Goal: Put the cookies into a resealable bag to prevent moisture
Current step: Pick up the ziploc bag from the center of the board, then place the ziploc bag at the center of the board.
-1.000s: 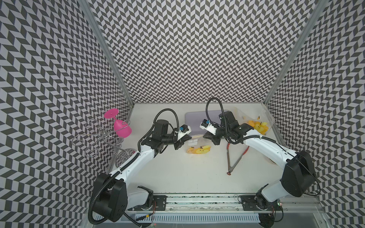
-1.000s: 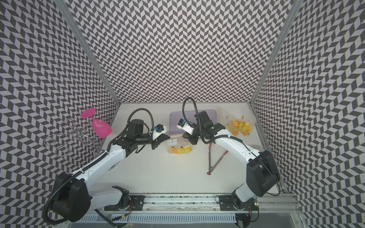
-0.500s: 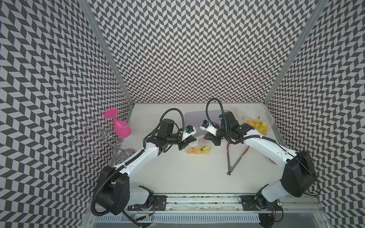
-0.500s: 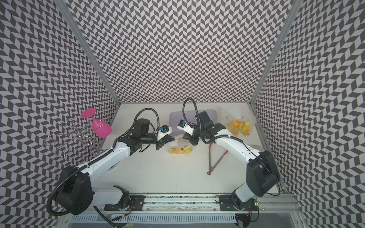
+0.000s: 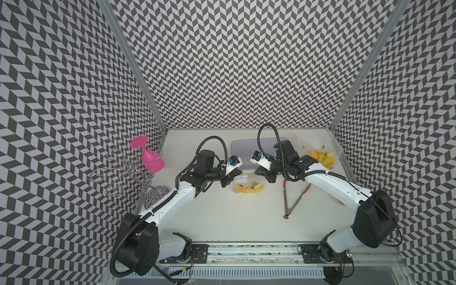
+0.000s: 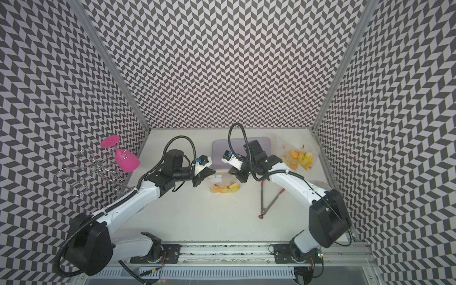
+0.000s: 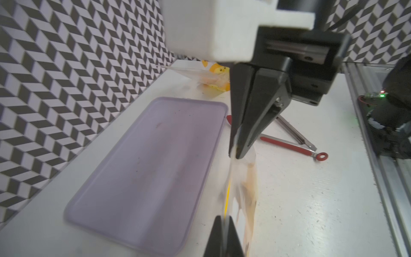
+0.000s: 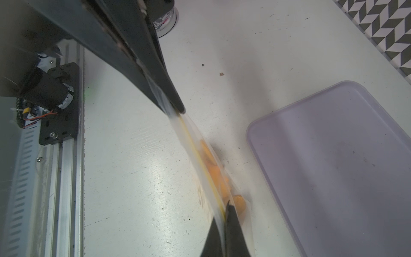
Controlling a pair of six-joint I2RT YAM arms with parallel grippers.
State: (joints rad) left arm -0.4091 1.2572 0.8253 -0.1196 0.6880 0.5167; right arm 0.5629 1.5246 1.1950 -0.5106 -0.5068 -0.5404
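A clear resealable bag with a yellow zip strip hangs between my two grippers just above the table, in front of the tray. Orange and yellow cookies lie in its bottom and show again in the right wrist view. My left gripper is shut on the left end of the bag's top edge. The right end of that edge is pinched in my shut right gripper, seen close up. The bag is stretched taut between them.
An empty lilac tray lies behind the bag. Red-handled tongs lie open to the right. A second clear bag with yellow prints sits at the back right. A wire rack with a pink glass stands at the left edge.
My left gripper has barely moved, and the bag's top has not lifted. The right arm has stayed put.
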